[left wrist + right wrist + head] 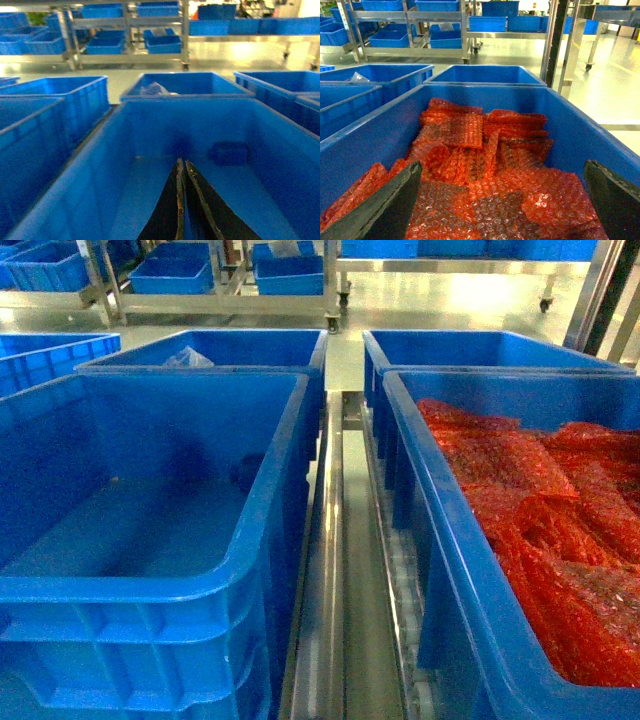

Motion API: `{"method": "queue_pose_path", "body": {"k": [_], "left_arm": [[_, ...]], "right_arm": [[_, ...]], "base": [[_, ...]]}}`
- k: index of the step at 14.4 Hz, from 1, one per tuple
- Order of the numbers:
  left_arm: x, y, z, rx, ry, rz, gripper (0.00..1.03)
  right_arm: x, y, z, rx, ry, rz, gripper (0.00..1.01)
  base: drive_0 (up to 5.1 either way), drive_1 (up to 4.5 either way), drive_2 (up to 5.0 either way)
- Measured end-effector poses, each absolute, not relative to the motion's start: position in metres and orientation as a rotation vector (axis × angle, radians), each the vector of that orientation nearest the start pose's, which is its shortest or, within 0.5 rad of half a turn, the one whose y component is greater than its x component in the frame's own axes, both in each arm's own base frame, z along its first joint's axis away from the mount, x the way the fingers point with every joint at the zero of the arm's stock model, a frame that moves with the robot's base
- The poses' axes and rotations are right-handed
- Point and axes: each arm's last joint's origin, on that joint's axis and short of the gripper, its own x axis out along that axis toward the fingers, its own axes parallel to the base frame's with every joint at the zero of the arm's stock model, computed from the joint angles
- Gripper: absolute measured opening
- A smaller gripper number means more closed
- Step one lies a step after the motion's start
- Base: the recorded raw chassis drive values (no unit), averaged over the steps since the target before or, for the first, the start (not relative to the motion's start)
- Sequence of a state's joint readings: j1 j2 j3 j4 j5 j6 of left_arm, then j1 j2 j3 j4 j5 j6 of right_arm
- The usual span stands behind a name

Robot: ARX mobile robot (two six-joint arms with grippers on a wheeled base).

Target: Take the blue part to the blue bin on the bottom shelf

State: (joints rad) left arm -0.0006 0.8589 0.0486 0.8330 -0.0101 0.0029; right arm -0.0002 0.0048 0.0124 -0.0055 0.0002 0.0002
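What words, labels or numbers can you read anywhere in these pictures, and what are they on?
None can be read in any view.
The blue bin shows bare plastic walls, with no label visible.
The crate of red bubble-wrap bags shows no print either.
The far racks with blue crates are too small and blurred to tell.

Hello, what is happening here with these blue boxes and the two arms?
A two-armed robot is sorting parts between large blue plastic crates. The left gripper, fingers closed and holding nothing visible, hangs over the near-left blue bin, where a small dark blue block lies on the floor. The right gripper, wide open, hovers above the crate of red bubble-wrap bags.
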Motion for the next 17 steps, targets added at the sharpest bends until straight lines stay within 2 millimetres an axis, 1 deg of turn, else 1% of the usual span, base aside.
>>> {"method": "queue_pose_path", "body": {"k": [2, 4, 9, 17], "left_arm": [[0.147, 0.000, 0.157, 0.001, 0.045, -0.002, 0.02], [0.141, 0.000, 0.164, 0.001, 0.006, -0.002, 0.02], [0.128, 0.000, 0.169, 0.001, -0.007, -0.002, 0.02], [0.111, 0.000, 0.170, 0.001, -0.012, -0.002, 0.02]], "right_arm": [[0.097, 0.000, 0.167, 0.000, -0.002, -0.001, 0.98], [0.097, 0.000, 0.167, 0.000, -0.002, 0.000, 0.98], [0.097, 0.000, 0.167, 0.000, -0.002, 0.000, 0.98], [0.097, 0.000, 0.167, 0.000, -0.002, 0.000, 0.98]], "base": [[0.0, 0.00, 0.0], [0.0, 0.00, 0.0], [0.0, 0.00, 0.0], [0.0, 0.00, 0.0]]}}
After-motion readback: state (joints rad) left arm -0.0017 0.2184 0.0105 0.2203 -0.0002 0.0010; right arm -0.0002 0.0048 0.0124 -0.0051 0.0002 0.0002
